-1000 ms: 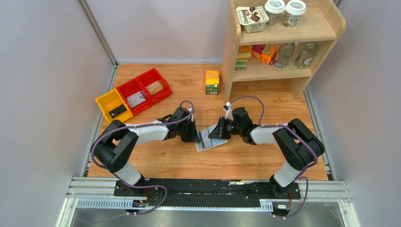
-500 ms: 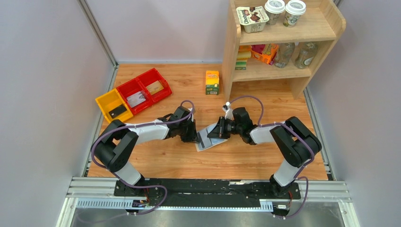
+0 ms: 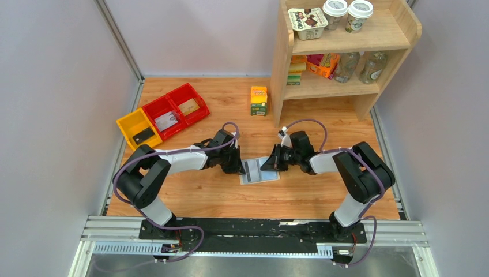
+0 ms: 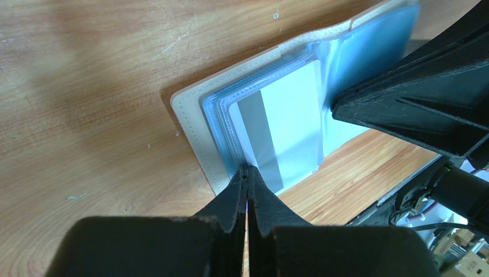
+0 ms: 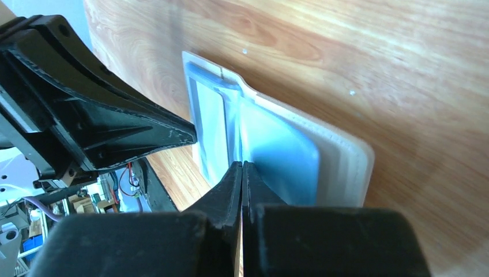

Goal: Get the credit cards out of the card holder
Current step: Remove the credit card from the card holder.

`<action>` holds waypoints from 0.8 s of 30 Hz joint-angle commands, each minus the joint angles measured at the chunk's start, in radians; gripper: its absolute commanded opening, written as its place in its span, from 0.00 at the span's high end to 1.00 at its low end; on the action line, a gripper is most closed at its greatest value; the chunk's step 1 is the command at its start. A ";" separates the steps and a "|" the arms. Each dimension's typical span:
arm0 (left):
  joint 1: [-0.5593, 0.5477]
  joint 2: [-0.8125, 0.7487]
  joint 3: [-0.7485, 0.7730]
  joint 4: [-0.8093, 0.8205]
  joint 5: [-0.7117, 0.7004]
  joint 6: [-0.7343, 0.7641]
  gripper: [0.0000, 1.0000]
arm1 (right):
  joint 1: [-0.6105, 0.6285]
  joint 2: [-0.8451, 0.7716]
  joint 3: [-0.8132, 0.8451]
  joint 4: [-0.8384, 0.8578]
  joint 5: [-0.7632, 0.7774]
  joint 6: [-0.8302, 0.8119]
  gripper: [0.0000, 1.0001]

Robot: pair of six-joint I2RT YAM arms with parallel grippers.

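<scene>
Wooden shelf (image 3: 279,69), juice carton (image 3: 259,101), 2 red bins (image 3: 177,105), 1 yellow bin (image 3: 128,116).

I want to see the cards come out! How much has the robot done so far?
Done: the wallet lies open on the table. In hand: the right gripper pinches its blue inside, while the left gripper is shut on the edge of the striped card, not yet out of the wallet. Left: pulling that card out, then any others.
</scene>
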 commanded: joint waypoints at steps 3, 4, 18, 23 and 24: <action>-0.007 0.041 -0.009 -0.060 -0.053 0.043 1.00 | 0.000 -0.075 0.034 -0.075 0.008 -0.044 0.87; -0.007 0.039 -0.008 -0.058 -0.055 0.044 1.00 | 0.006 -0.090 0.037 -0.075 0.004 -0.041 0.84; -0.007 0.039 -0.009 -0.060 -0.052 0.044 1.00 | 0.052 -0.042 0.121 -0.134 0.070 -0.068 0.69; -0.007 0.042 -0.008 -0.058 -0.050 0.044 1.00 | 0.061 -0.015 0.119 -0.162 0.078 -0.082 0.69; -0.007 0.042 -0.006 -0.058 -0.049 0.044 1.00 | 0.064 -0.009 0.119 -0.159 0.072 -0.081 0.69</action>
